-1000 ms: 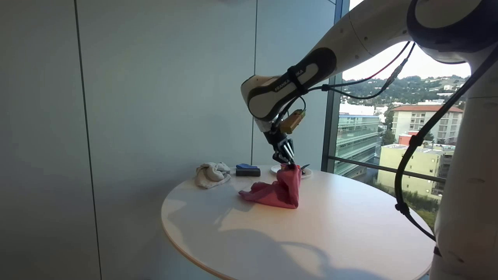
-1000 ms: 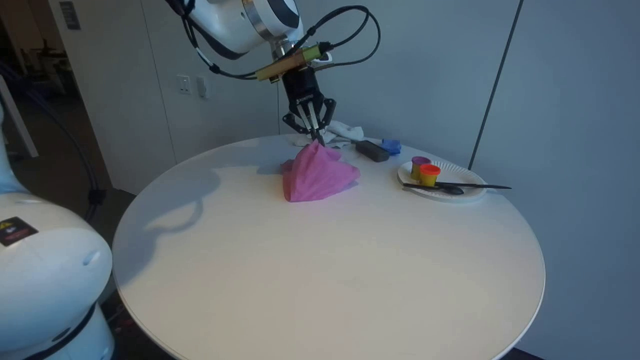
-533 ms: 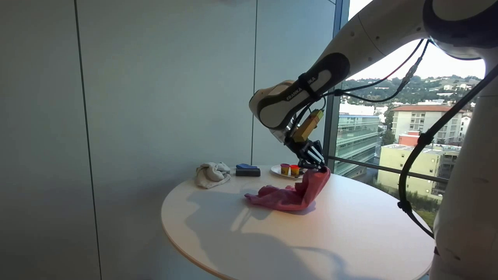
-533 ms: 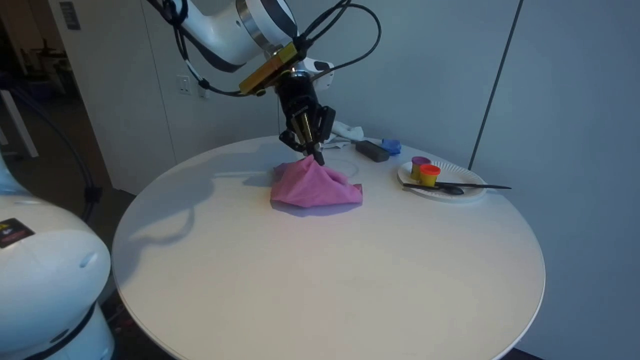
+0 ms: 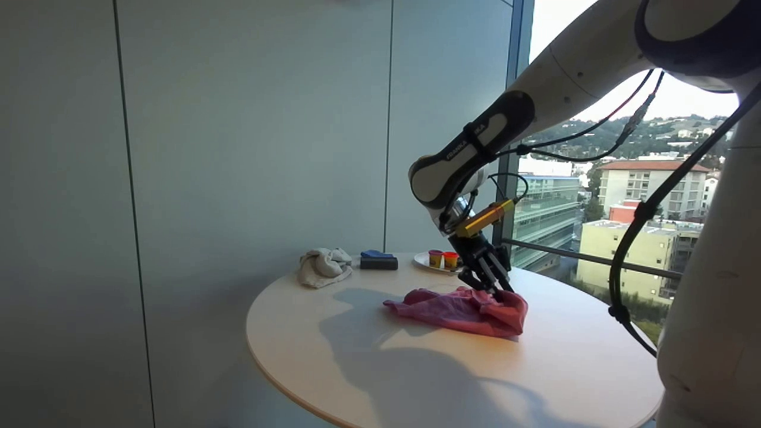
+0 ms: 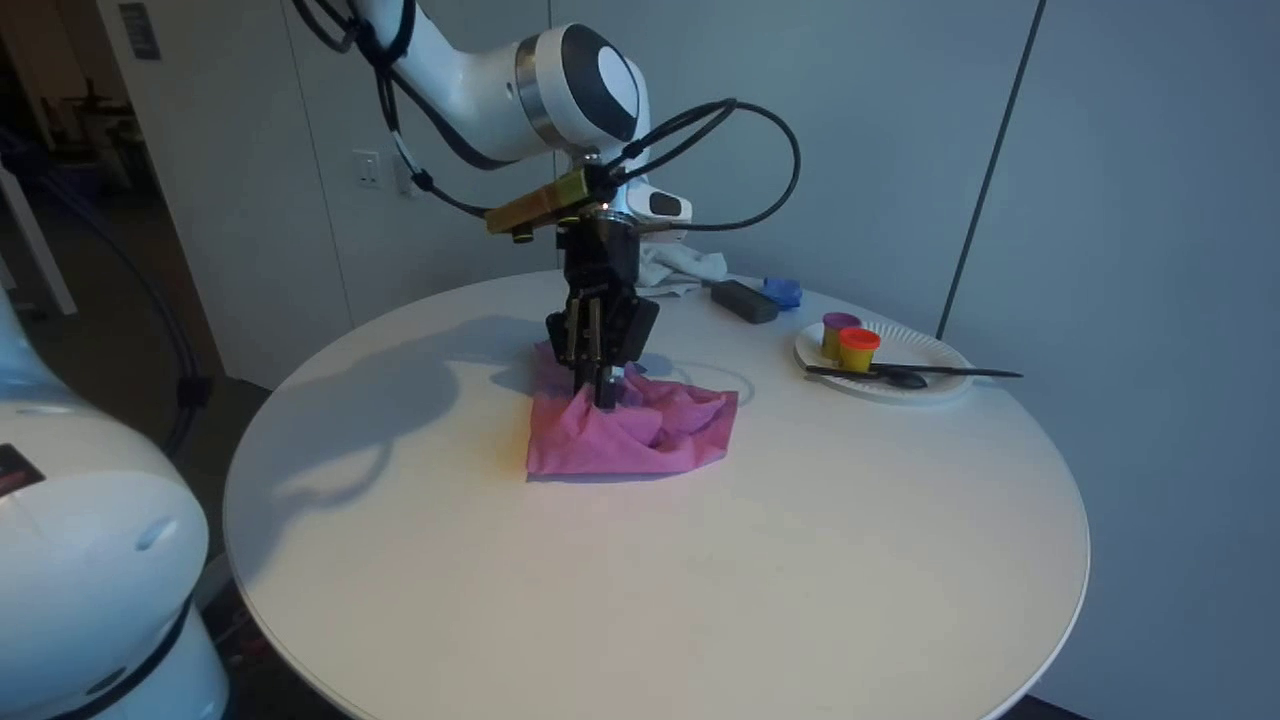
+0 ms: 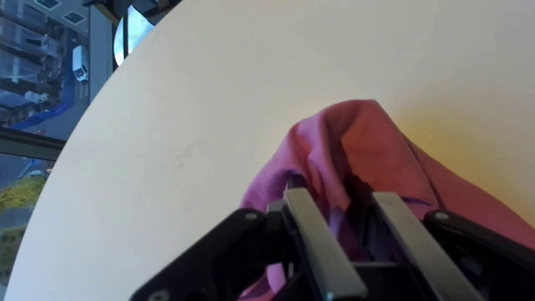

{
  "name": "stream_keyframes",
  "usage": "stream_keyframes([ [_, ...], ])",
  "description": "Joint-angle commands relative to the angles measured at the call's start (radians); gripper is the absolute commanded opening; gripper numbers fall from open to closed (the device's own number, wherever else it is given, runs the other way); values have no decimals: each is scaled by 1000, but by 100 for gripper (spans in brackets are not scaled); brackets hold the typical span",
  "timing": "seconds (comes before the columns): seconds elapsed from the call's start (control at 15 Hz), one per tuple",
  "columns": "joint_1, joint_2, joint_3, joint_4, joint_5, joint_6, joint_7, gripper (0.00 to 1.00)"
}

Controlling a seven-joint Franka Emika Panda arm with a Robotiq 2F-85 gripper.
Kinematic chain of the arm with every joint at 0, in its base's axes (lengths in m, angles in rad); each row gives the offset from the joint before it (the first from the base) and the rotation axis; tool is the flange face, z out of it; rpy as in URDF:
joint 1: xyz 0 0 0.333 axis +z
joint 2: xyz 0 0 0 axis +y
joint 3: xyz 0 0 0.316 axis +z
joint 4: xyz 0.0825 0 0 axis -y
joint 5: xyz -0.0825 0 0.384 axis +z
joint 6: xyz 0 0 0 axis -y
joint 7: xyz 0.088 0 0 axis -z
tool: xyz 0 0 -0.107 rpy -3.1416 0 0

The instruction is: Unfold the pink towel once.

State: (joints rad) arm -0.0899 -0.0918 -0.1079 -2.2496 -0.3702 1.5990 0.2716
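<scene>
The pink towel (image 5: pixel 458 312) lies crumpled on the white round table (image 6: pixel 650 600). It shows in both exterior views (image 6: pixel 620 445), with a flatter near part and bunched folds behind it. My gripper (image 6: pixel 595 396) points down into the towel, low over the table, its fingertips among the folds. In the wrist view my gripper (image 7: pixel 324 184) has its fingers partly apart. A loose fold of the towel (image 7: pixel 376 146) stands between them, and cloth drapes by the left fingertip. The lower fingertips are partly hidden by cloth.
A white plate (image 6: pixel 930 350) holds two small tubs (image 6: pixel 858 352) and dark cutlery (image 6: pixel 900 378). A dark block (image 5: pixel 379 263), a blue item (image 5: pixel 376 254) and a pale cloth (image 5: pixel 325 267) lie near the wall. A window borders the table.
My gripper has moved down and, in both exterior views, toward the table's near side, drawing the towel along. The raised towel part is now lowered to the table, and the fingers show parted.
</scene>
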Motion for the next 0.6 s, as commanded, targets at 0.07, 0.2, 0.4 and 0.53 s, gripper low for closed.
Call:
stream_keyframes([
  [0.07,-1,-59,21,-14,-56,60,36,68],
  [0.2,4,-91,29,-18,-89,133,11,83],
  [0.4,6,-93,31,22,-56,246,-57,100],
  [0.53,8,-81,30,51,-33,333,-105,100],
])
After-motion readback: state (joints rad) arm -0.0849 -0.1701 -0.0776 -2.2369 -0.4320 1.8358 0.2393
